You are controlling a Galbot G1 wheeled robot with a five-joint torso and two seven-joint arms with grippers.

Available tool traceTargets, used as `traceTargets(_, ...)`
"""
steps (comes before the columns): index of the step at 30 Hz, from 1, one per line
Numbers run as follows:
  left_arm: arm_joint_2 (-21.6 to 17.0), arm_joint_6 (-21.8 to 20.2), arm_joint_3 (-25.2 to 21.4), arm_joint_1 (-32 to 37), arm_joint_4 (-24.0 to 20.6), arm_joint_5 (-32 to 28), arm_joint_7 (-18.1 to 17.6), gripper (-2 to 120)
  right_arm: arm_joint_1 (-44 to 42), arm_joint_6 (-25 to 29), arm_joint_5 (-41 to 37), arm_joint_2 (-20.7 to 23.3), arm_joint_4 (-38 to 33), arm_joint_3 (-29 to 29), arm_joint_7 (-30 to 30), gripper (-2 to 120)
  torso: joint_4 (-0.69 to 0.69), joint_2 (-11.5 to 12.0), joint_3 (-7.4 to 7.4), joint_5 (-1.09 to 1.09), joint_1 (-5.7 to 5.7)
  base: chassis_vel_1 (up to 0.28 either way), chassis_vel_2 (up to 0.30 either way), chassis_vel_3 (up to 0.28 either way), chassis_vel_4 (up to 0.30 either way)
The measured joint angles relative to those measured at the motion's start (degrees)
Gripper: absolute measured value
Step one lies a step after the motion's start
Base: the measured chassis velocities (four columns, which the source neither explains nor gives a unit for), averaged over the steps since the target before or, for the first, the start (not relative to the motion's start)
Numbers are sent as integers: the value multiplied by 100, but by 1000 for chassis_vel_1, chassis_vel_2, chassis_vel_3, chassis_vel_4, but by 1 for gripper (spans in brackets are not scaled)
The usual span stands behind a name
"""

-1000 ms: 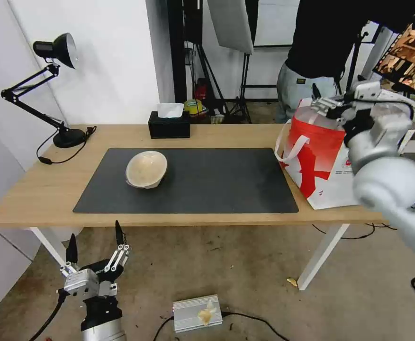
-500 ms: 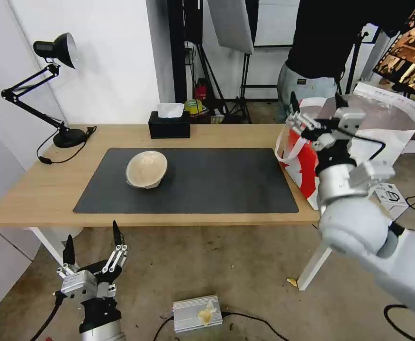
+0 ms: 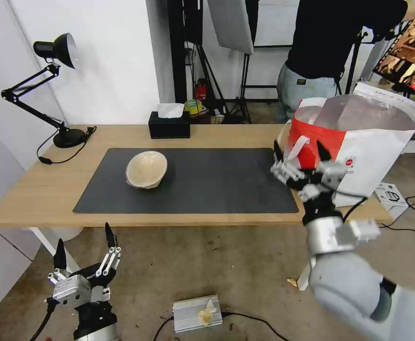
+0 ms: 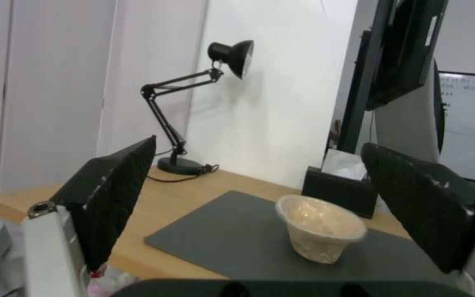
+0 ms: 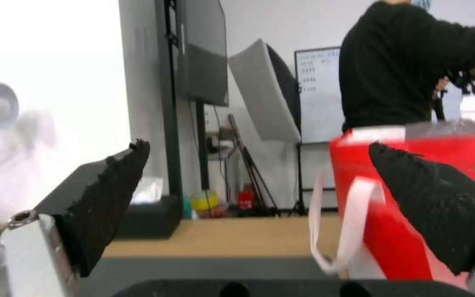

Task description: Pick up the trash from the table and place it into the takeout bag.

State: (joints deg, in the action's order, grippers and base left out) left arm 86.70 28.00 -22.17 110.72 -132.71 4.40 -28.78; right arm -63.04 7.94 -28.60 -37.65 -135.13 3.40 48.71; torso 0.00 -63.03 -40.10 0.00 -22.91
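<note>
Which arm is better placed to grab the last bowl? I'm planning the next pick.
Probably the left. The beige pulp bowl sits on the mat's left half, and the open left gripper hangs below that table edge, facing it. The open right gripper is beside the takeout bag.

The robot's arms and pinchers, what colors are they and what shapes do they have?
Both arms are smooth, rounded silver-grey tubes with fat ball-like joints. The left gripper and right gripper each have a shiny metal body with linkage bars and two black, pointed, wedge-shaped fingers with rough-looking inner faces. A black cable runs along each wrist.
</note>
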Motion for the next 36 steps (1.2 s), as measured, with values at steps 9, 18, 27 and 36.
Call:
traceTargets(9,40,5,-37,23,-14,-2,-6,100,-1442,-203,810,-43,-204,-94,148,100,0,0,0,0,0,0,0,0,0)
traceTargets(18,-163,-324,-22,-57,-139,-240,-204,100,-2038,-266,1062,-101,-184,-40,139,100,0,0,0,0,-1,0,0,0,0)
traceTargets(27,-625,-585,-95,-250,-248,-654,-300,100,-2201,-267,1160,-127,-164,12,96,100,0,0,0,0,-1,0,0,0,0)
traceTargets(36,-1453,-1202,-236,-645,-399,-1855,-641,100,-2235,-217,1216,-141,-109,33,-12,100,1,1,-1,-1,-1,0,0,0,0)
